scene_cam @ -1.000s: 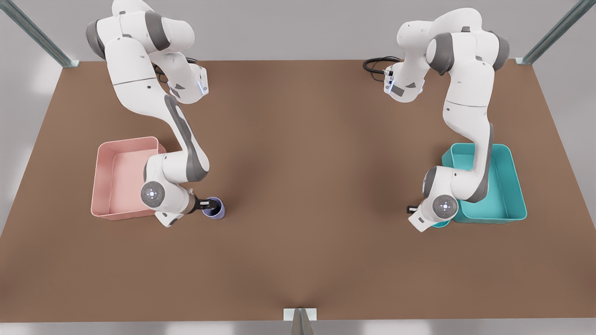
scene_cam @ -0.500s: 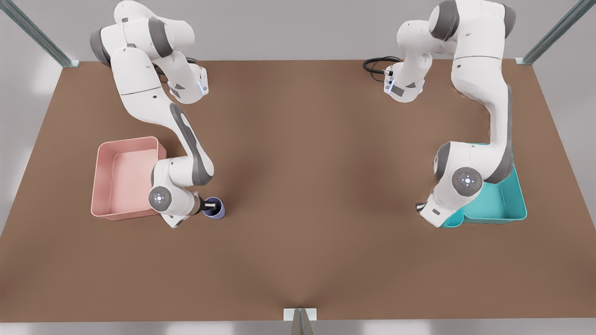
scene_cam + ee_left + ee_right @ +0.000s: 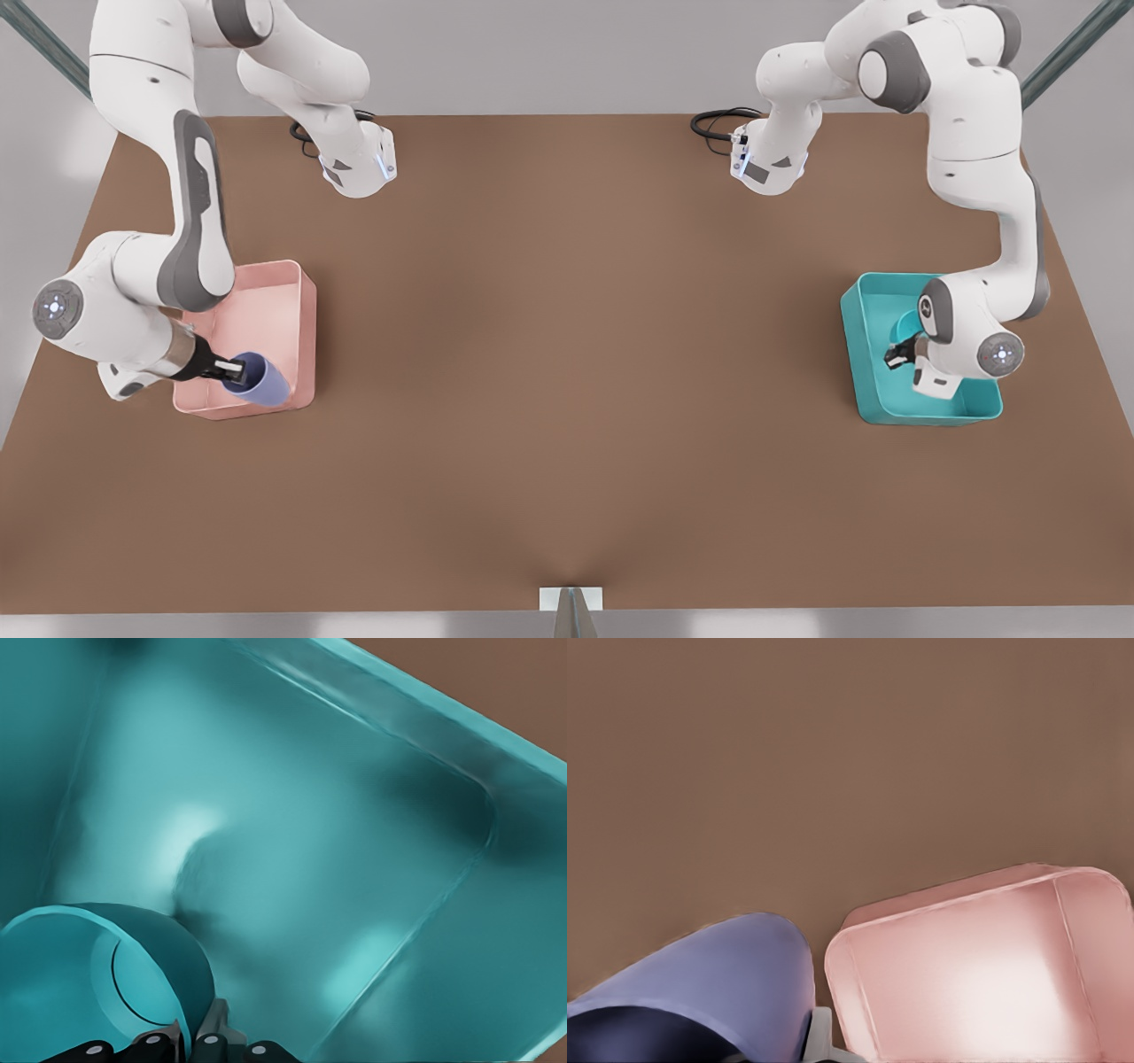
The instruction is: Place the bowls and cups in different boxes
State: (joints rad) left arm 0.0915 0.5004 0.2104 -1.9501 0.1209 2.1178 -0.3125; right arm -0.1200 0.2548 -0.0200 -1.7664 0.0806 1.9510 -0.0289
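Observation:
At the front view's left, my right gripper (image 3: 235, 365) is shut on the rim of the lavender cup (image 3: 259, 377), which hangs tilted over the pink box (image 3: 306, 310) near its front wall. The right wrist view has the cup (image 3: 718, 983) beside the pink box (image 3: 983, 983). On the front view's right, my left gripper (image 3: 897, 356) is shut on the teal bowl (image 3: 905, 326), held tilted on edge above the inside of the teal box (image 3: 852, 346). From the left wrist, the bowl (image 3: 80, 992) is pinched at its rim over the box floor (image 3: 354, 859).
The brown table (image 3: 567, 354) stretches wide between the two boxes. A black cable (image 3: 716, 120) coils at the back by one arm base. A metal bracket (image 3: 571, 602) stands at the table's front edge.
The right gripper lifted the cup off the table and carried it leftward over the pink box. The left gripper raised the bowl and carried it rightward over the teal box.

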